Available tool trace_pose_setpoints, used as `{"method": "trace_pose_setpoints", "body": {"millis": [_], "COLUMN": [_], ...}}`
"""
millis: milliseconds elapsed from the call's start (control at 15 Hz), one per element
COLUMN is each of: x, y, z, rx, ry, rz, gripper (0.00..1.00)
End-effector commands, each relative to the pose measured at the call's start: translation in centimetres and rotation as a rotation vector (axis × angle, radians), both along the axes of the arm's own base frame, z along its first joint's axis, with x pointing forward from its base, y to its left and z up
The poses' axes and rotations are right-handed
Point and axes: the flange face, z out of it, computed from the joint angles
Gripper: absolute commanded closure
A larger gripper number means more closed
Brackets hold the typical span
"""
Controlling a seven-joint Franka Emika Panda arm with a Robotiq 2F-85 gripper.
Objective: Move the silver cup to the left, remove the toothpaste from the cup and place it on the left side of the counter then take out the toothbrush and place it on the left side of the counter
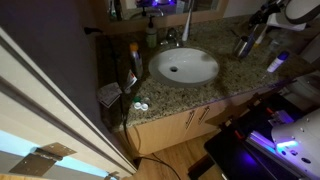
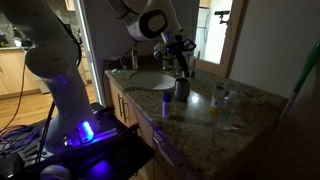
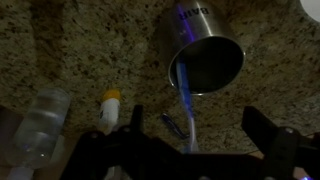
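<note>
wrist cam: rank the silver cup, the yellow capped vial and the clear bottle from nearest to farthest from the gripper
1. silver cup: straight ahead of the open gripper, centred between its jaws.
2. yellow-capped vial: just outside one jaw, toward the picture's left.
3. clear bottle: farther the same way, near the picture's left edge.

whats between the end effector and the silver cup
In the wrist view, a thin blue-lit stick rising out of the cup reaches toward the open end effector; the vial, the bottle and a small blue item lie on the counter beside it.
</note>
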Motion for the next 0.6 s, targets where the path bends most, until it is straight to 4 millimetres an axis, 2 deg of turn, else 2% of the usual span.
{"method": "trace_pose_setpoints", "body": {"millis": [0,200,533], "x": [0.4,0.4,0.7], "y": [-0.9,-2.2,-2.7], "z": [-1.1,-2.1,-3.5], "rx": [-0.015,-0.027,-0.027], "ry": [-0.038,-0.033,-0.033], "rz": [-0.011,-0.036,-0.044], "gripper": [0.00,0.00,0.00]}}
